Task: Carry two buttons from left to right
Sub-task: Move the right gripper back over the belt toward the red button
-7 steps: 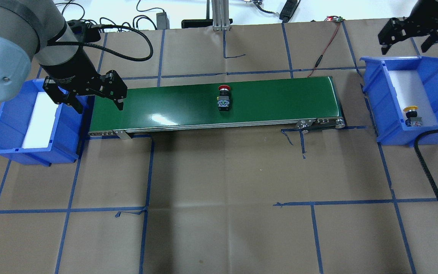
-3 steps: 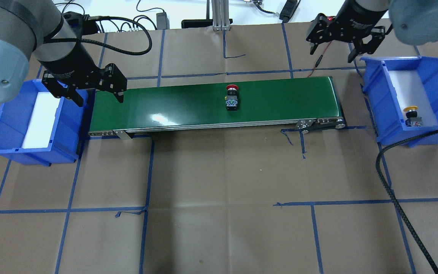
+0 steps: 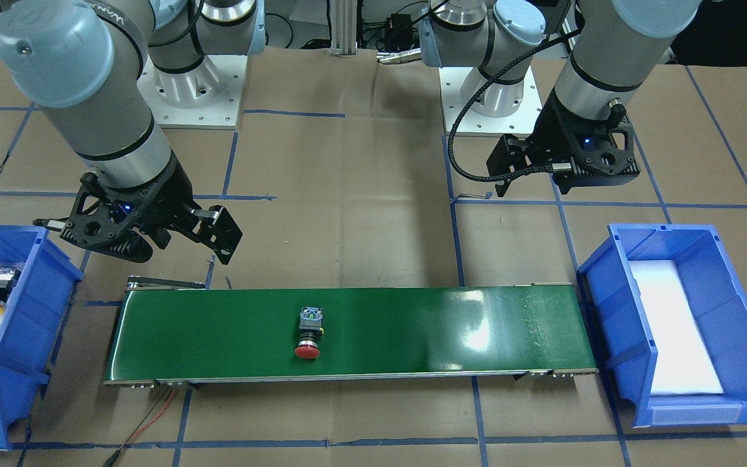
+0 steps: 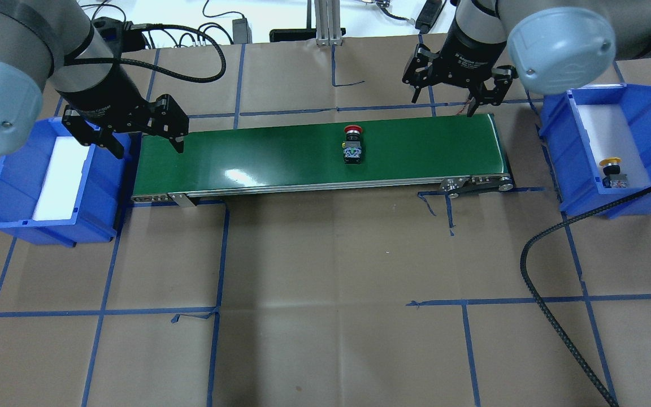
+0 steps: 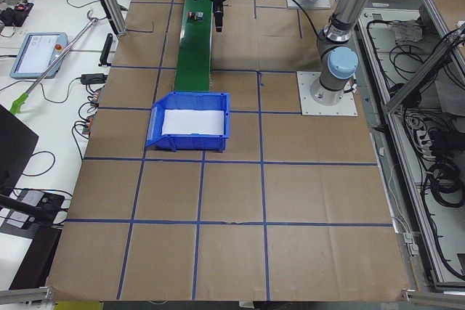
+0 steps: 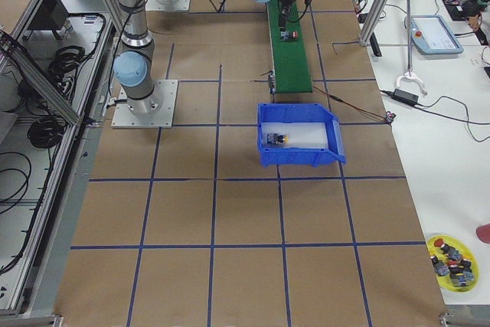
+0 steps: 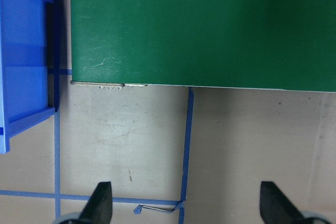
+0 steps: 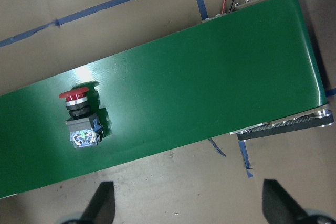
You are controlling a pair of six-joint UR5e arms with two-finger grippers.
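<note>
The red button [image 4: 352,146] lies on its side on the green belt [image 4: 280,150], a little toward the belt's right end from the middle. Its cap points to the belt's far edge and its grey block to the near edge. Nothing grips it.

The yellow button [image 4: 612,172] lies apart from the belt, inside the blue bin [image 4: 647,113] that stands just off the belt's right end. It rests on the white liner near that bin's front wall, cap pointing away from the robot.

The right gripper [image 4: 446,102] hangs high above the belt, toward its near edge, between the red button and the belt's right end. Its fingers are spread wide and hold nothing; in the wrist view the red button sits on the belt off to one side of the gap.

The left gripper [image 4: 144,146] hangs near the belt's left end, fingers also spread wide and holding nothing. Both fingers are over the brown paper by the belt's near edge; the second blue bin [image 4: 102,186] stands just off that end with a white pad [image 4: 60,175] inside.

A black cable [image 4: 551,322] snakes over the paper on the near side of the belt's right end.
</note>
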